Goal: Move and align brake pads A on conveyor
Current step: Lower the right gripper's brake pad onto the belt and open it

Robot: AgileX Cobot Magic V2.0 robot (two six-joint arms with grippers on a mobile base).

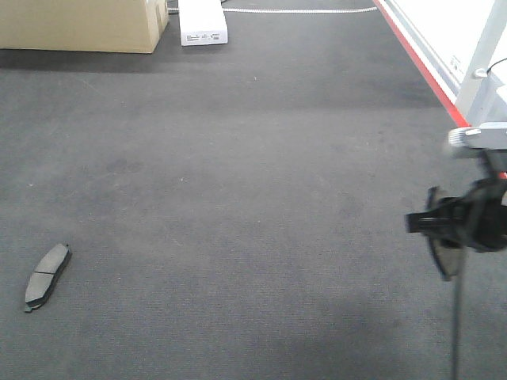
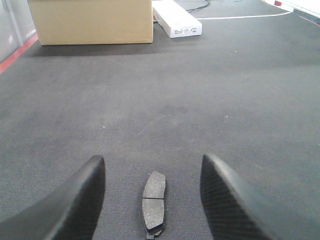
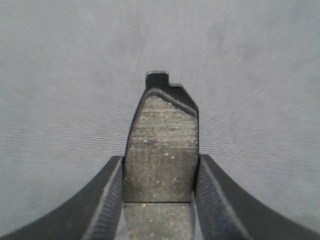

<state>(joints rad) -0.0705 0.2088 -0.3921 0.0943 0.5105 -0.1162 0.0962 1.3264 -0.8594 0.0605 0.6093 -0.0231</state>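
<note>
Right now one brake pad (image 3: 162, 125) sits tight between the two fingers of the right pincer (image 3: 159, 172), which is clenched on the pad's long sides. From the front it shows at the right edge of the picture, hanging on its edge under the right pincer. It looks lifted off the counter (image 1: 238, 158), though how high is hard to tell. The counter is the wide dark belt with the rough cloth look.

The other pad (image 2: 154, 202) lies flat on the counter, far over on the left side, well apart from the held one. The left pincer (image 2: 152, 160) hovers over it with its fingers spread wide. The other pad lies between the two fingers, and neither finger touches it. Only these two pads show.

Farther off, at the back of the counter, stand a cardboard box (image 1: 79, 24) and a white box (image 1: 203, 24) just beside it. A red strip (image 1: 416, 59) runs along the right edge.

The step in hand looks like carrying the brake pad to its spot. Next, the right pincer likely needs to bring it down flat on the counter, turned the same way as the other pad so they line up, and then let go. The left pincer looks ready to come down and close on the other pad. A pad put down on its edge could tip over crooked.
</note>
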